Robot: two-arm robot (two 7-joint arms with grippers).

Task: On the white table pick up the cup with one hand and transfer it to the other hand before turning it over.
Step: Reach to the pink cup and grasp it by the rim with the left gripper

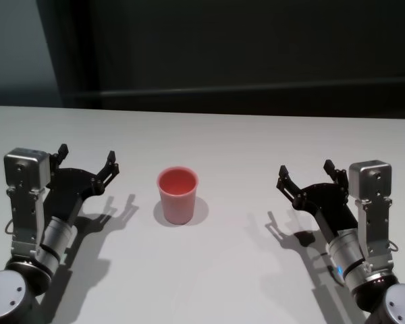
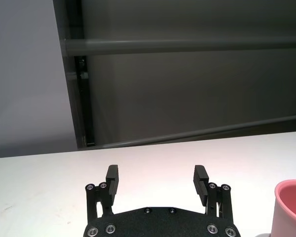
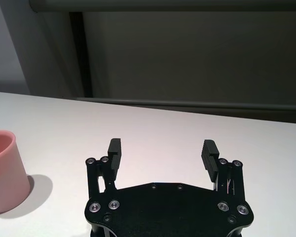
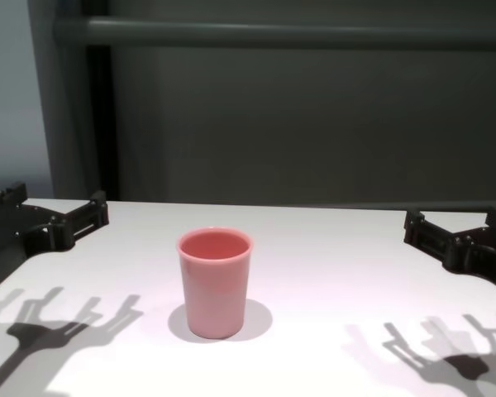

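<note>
While both arms rested low at the two sides of the head view, the cup (image 1: pixel 177 195) stood upright on the white table (image 1: pixel 243 142), a little left of the frame's middle, mouth up and base down, so its long axis was vertical. I saw nothing inside it.

My left gripper (image 1: pixel 86 160) hovered at the left of that frame with its fingers spread wide and nothing between them. My right gripper (image 1: pixel 305 173) was at the right side, spread wide in the same way and also empty. Neither one touched the cup.

What mattered for me was the distance. From the left gripper the cup lay toward the frame's middle and near; from the right gripper it lay toward the frame's middle too, but well apart (the bare table between them was clearly wider on that side). In the left wrist view the pink rim (image 2: pixel 291 207) showed at the lower right corner, beside the fingers (image 2: pixel 112 178), not between them.

I judged that the left arm was the better one for the first grasp, coming sideways at the cup's wall, because the cup stood upright and tapered toward its base.
</note>
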